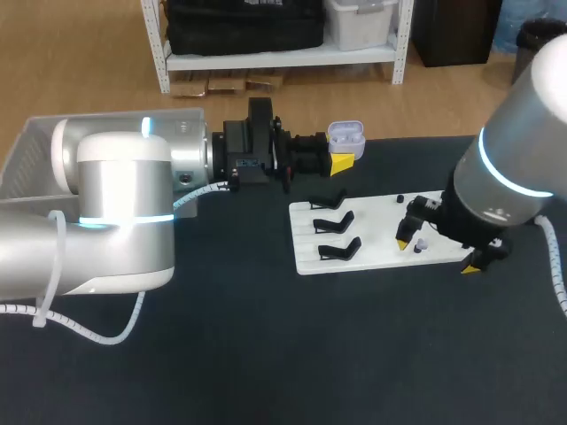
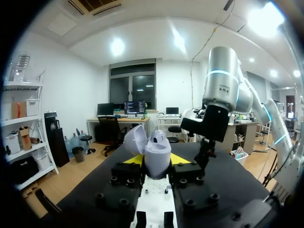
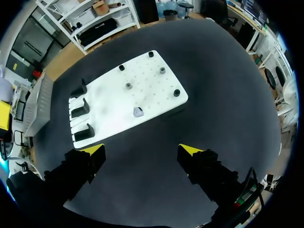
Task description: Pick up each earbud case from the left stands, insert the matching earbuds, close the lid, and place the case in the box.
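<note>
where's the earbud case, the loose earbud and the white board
earbud case [image 2: 157, 159], left wrist view, front of its body
loose earbud [image 3: 138, 112], right wrist view, its middle
white board [image 3: 109, 105], right wrist view, bare patch near its middle

Left arm [image 1: 115, 221], right arm [image 1: 523, 115] silver-grey; cyan light ring, white spiral-wrapped cable [image 1: 555, 257] behind right claw [image 3: 142, 150]; black fingers [image 3: 209, 168], yellow tips.

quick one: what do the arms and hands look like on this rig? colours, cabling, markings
Both are fat silver-grey cylinders, left arm and right arm, each with glowing cyan light rings. White spiral-wrapped cables trail off each: left cable, right cable. The left hand and right hand are boxy black blocks, each with two fingers ending in bright yellow tips.
</note>
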Tool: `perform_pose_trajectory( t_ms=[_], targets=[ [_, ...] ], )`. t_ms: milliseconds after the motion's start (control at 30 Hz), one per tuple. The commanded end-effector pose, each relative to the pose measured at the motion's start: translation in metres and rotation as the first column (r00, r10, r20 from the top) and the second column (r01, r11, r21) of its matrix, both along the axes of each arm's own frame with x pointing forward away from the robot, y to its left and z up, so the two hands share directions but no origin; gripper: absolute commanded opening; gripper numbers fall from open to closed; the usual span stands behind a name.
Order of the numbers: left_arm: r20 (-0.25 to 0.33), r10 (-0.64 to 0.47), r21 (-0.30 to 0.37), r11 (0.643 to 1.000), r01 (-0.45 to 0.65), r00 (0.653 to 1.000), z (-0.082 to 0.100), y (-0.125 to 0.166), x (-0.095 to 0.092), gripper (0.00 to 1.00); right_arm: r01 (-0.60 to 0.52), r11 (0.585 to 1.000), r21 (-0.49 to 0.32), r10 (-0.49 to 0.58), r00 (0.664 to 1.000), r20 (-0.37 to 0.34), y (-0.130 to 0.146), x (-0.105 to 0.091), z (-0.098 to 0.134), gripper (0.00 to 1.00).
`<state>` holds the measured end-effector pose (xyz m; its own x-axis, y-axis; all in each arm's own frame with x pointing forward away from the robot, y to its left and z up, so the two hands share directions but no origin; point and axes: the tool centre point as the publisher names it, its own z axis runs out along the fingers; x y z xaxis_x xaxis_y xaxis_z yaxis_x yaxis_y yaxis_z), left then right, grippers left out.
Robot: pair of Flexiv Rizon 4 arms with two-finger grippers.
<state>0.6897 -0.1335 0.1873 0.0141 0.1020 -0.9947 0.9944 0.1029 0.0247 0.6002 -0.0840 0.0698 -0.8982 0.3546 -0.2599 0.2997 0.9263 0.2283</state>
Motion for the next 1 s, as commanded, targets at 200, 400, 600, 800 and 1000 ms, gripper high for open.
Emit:
perform_pose_trajectory(
  t_ms=[200, 400, 600, 800, 1000],
  targets=[
    [0.007, 0.008, -0.009, 1.000, -0.008, 1.000, -0.002, 0.000, -0.001, 0.00, 0.010, 1.000, 0.002, -0.010, 1.000, -0.004, 0.005, 0.025, -0.029, 0.72],
    [0.007, 0.008, -0.009, 1.000, -0.008, 1.000, -0.002, 0.000, -0.001, 0.00, 0.006, 1.000, 0.003, -0.006, 1.000, -0.012, 0.003, 0.034, -0.032, 0.55],
    [0.007, 0.008, -0.009, 1.000, -0.008, 1.000, -0.002, 0.000, -0.001, 0.00, -0.017, 1.000, -0.011, 0.016, 1.000, -0.019, 0.005, 0.040, -0.033, 0.50],
    [0.007, 0.008, -0.009, 1.000, -0.008, 1.000, -0.002, 0.000, -0.001, 0.00, -0.011, 1.000, -0.009, 0.011, 1.000, -0.026, 0.005, 0.044, -0.035, 0.46],
    [0.007, 0.008, -0.009, 1.000, -0.008, 1.000, -0.002, 0.000, -0.001, 0.00, -0.016, 1.000, -0.007, 0.016, 0.999, -0.032, 0.003, 0.047, -0.037, 0.45]
  ],
)
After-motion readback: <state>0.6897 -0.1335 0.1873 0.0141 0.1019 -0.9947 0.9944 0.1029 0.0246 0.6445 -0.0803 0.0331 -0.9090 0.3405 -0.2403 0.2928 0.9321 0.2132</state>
